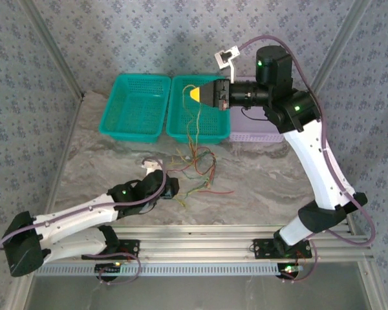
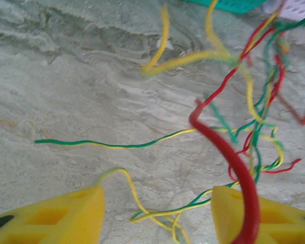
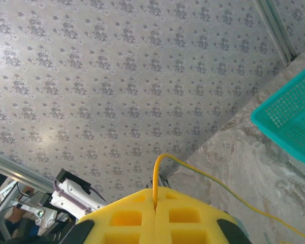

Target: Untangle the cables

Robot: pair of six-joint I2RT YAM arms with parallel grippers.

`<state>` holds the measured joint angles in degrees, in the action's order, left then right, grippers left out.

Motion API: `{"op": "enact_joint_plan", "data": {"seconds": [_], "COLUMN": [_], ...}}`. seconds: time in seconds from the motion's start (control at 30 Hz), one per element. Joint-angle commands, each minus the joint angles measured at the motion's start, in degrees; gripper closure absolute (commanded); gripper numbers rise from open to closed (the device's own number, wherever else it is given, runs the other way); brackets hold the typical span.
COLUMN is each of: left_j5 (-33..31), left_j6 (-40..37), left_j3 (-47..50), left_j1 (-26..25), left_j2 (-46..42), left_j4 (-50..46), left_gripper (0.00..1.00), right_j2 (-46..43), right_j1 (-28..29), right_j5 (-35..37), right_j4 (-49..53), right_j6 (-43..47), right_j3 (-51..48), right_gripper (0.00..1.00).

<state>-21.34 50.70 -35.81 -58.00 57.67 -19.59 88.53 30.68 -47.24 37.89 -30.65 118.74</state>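
Several cables (image 1: 198, 169), hair-thin strands of red, orange, yellow and green, lie knotted on the marble table (image 1: 271, 174) just before the teal baskets (image 1: 130, 131). We log one yellow strand running up from the heap to the right gripper (image 1: 195, 94), clamped upon it. Left gripper (image 2: 157, 203): fingers parted, low beside the tangle. Open marble lies rightward.

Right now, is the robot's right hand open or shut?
Shut. In the right wrist view, the right hand has its yellow fingers pressed together with no gap, pinching a yellow cable between them.
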Motion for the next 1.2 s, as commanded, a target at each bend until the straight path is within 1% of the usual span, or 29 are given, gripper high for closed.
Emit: {"op": "enact_joint_plan", "data": {"seconds": [0.0,0.13,0.2,0.37,0.53,0.73,0.87,0.97,1.07,1.17], "left_j5": [0.95,1.74,3.19,7.17,9.83,13.47,16.15,15.57,11.54,8.85], "left_j6": [-2.35,-3.22,-3.81,-4.88,-6.39,-7.64,-9.03,-9.63,-8.95,-8.87], "left_j3": [-0.22,-0.99,-1.42,-3.40,-6.12,-6.31,-6.61,-8.14,-9.62,-10.58], "left_j1": [0.34,0.43,0.43,0.43,0.17,-0.86,-2.54,-3.55,-4.31,-4.32], "left_j2": [-2.89,-3.97,-3.46,0.47,4.48,5.40,5.94,6.07,5.09,5.24], "left_j4": [1.93,2.15,3.67,6.56,7.81,12.50,14.64,11.64,6.31,1.84], "left_gripper": [0.33,0.21,0.19,0.17,0.17,0.16,0.16,0.16,0.15,0.15], "right_j2": [-0.81,-0.90,-0.77,-0.07,0.98,2.26,3.07,3.27,3.31,3.49], "right_j1": [0.34,1.09,1.40,2.06,2.33,1.00,-0.17,-0.85,-1.38,-1.67], "right_j5": [-2.70,-3.73,-3.97,-4.51,-4.74,-5.45,-5.58,-5.71,-5.73,-5.89], "right_j4": [-3.07,-3.17,-3.92,-5.54,-5.38,-4.84,-4.84,-4.78,-4.67,-5.09], "right_j6": [-0.96,-1.32,-1.25,-1.75,-1.36,-0.90,-0.99,-0.91,-0.90,-1.16], "right_j3": [-1.22,-0.36,-0.35,-0.52,-0.17,-0.51,-0.79,-0.79,-0.79,-0.79], "right_gripper": [1.00,1.00,1.00,1.00,1.00,1.00,1.00,1.00,1.00,1.00]}}
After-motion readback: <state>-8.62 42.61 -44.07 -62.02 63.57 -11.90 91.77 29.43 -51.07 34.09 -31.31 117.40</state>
